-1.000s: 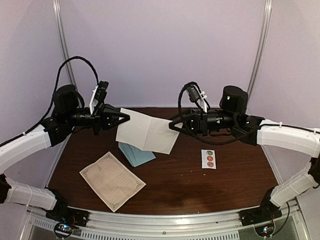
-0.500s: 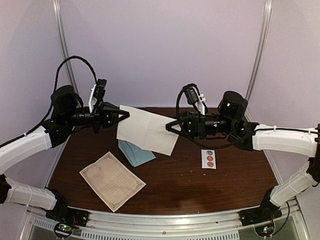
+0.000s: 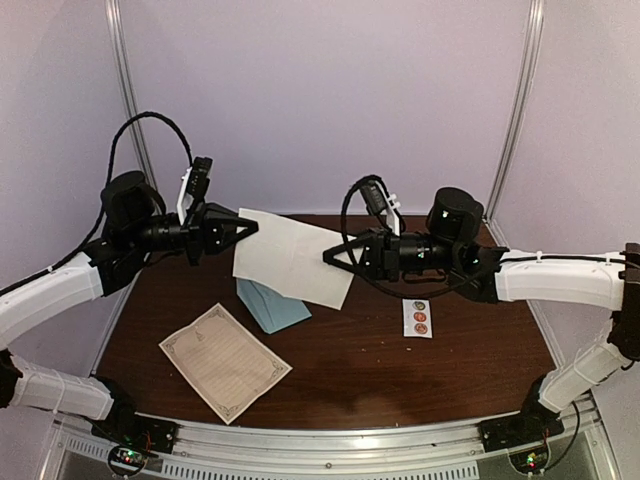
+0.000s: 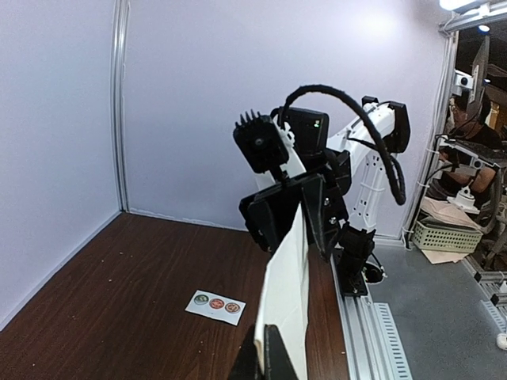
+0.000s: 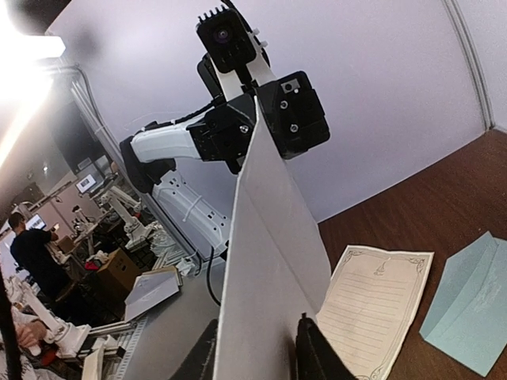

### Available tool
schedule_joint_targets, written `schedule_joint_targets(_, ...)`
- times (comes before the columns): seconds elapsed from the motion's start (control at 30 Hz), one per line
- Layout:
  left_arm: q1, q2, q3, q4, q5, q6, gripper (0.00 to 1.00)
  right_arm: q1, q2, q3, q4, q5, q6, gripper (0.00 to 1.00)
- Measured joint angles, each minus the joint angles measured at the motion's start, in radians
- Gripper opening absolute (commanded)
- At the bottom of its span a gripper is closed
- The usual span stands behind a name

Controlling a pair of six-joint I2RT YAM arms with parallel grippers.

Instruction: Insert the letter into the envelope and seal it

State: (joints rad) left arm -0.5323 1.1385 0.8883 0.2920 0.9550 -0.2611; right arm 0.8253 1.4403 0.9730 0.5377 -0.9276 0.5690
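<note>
Only the left arm is clamped on paper. The left gripper [image 3: 250, 225] pinches the 9 o'clock edge of a raised white sheet [image 3: 290, 260] and the right gripper [image 3: 330, 255] is closing on its 3 o'clock edge. The bordered letter [image 3: 225, 360] lies flat at 7 o'clock on the surface [image 3: 400, 370], and the envelope [image 3: 275, 308] beside it is half hidden below the sheet. We'd expect a tear or slip if the arms pull apart. The sticker strip [image 3: 418, 318] at 3 o'clock sits under the right arm.

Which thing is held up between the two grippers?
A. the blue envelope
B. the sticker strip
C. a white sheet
C: the left gripper pinches one edge of the white sheet in the air and the right gripper is closing on the opposite edge, while the envelope and the strip lie on the table.
</note>
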Motion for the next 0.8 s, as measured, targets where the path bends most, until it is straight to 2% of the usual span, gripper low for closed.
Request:
schedule_joint_targets(0.07, 0.003, -0.001, -0.003, 0.0, -0.009, -0.001, 0.0, 0.0, 0.0, 0.0, 0.0, 0.006, 0.005, 0.02)
schedule_joint_targets(0.1, 0.003, -0.001, -0.005, 0.0, -0.013, -0.001, 0.0, 0.0, 0.0, -0.001, 0.0, 0.011, 0.005, 0.0)
schedule_joint_targets(0.27, 0.003, -0.001, -0.008, -0.003, -0.036, 0.0, 0.0, 0.0, 0.0, -0.002, -0.003, 0.04, 0.002, 0.0)
schedule_joint_targets(0.3, 0.003, -0.001, -0.008, -0.006, -0.043, 0.0, 0.07, 0.0, 0.0, -0.002, -0.005, 0.051, 0.0, 0.0)
schedule_joint_targets(0.4, 0.003, 0.0, -0.007, -0.027, -0.08, 0.015, 0.46, -0.001, -0.002, -0.003, -0.019, 0.084, -0.006, 0.0)
schedule_joint_targets(0.5, 0.003, -0.002, -0.007, -0.061, -0.147, 0.032, 0.67, -0.009, -0.016, -0.011, -0.04, 0.129, -0.014, 0.0)
schedule_joint_targets(0.63, 0.003, -0.024, -0.021, -0.084, -0.266, 0.049, 0.76, -0.039, -0.042, -0.021, -0.087, 0.199, -0.023, 0.0)
schedule_joint_targets(0.8, -0.007, -0.05, -0.039, -0.081, -0.342, 0.052, 0.79, -0.065, -0.053, -0.031, -0.155, 0.278, -0.042, 0.0)
